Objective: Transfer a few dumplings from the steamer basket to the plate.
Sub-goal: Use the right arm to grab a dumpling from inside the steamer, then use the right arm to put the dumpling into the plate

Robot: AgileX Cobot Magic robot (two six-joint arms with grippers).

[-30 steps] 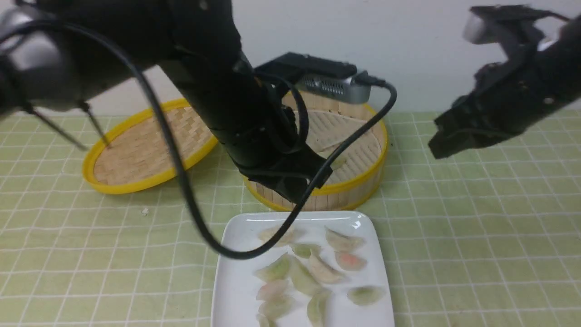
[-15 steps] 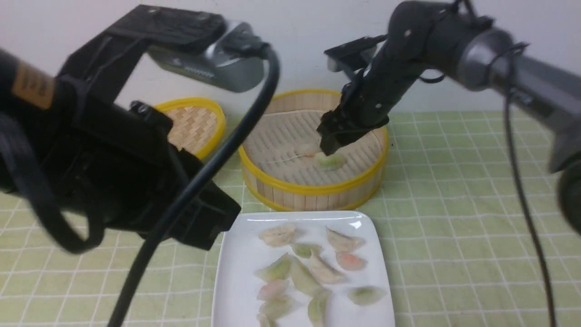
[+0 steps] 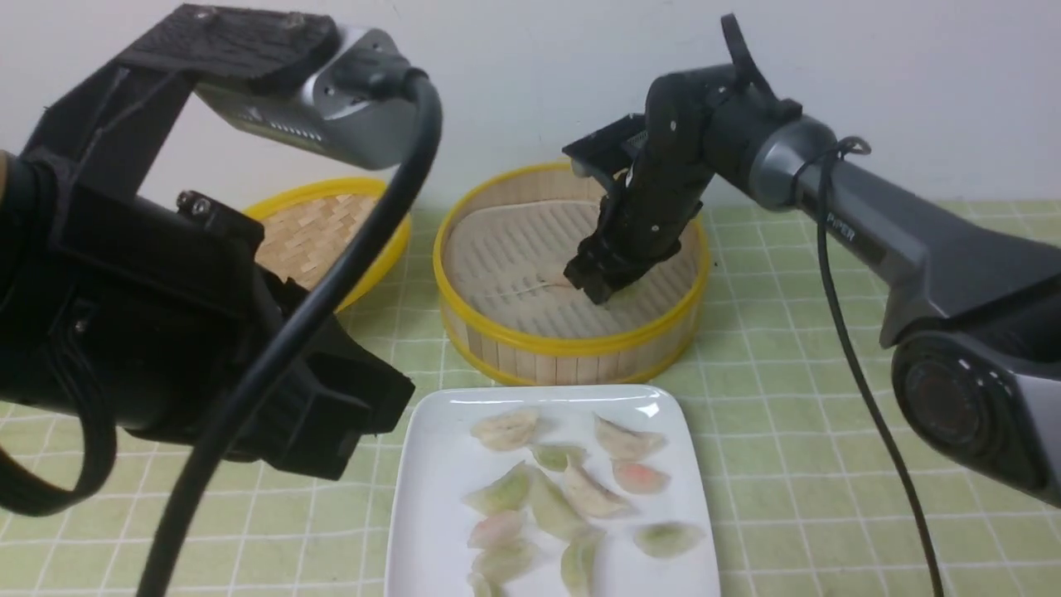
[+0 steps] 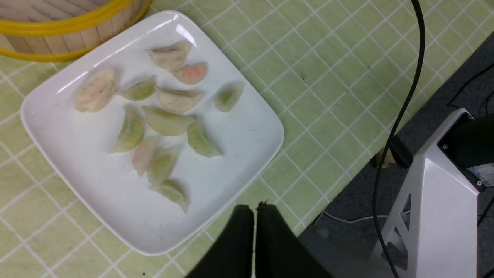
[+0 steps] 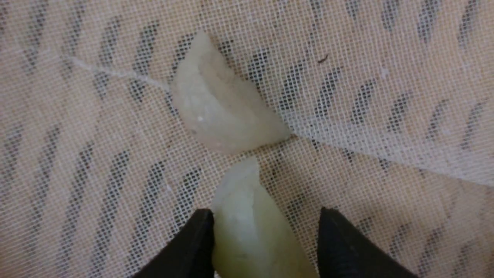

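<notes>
- Because the left arm (image 3: 166, 315) fills the near side of the front view, much of the desk (image 3: 829, 414) to the robot's left of the steamer basket (image 3: 572, 348) is hidden. The left end effector (image 4: 253, 211) is clenched on nothing. It hangs on the robot's side of the basket, over the plate edge farthest from it.
- The plate (image 4: 77, 181) lies just on the robot's side of the basket, close to its wall. It carries about a dozen dumplings (image 4: 166, 123), several of them touching or overlapping.
  - A new one dropped onto that cluster could stick to another or slide off it.
  - In the front view the frame cuts off the plate's near end.
- Inside the basket the right end effector (image 5: 265, 212) is closing on a pale green dumpling (image 5: 247, 231). One finger touches its side and the other meets its opposite side lower down.
  - A lopsided close could shove or roll the dumpling instead of gripping it.
  - Too hard a squeeze could probably tear its soft skin.
- A whitish dumpling (image 5: 220, 112) lies just beyond the green one's tip, almost touching it. It may be nudged or dragged along if the two cling together.
- The mesh liner (image 5: 386, 96) lies right under the fingertips. They could snag it and lift it with the dumpling.
- In the front view the right end effector covers both dumplings. I cannot tell whether any more lie under it, and the wrist view cuts off the green dumpling's near end.
- The lid (image 3: 315, 232) sits beside the basket on the robot's left, partly hidden behind the left arm.
</notes>
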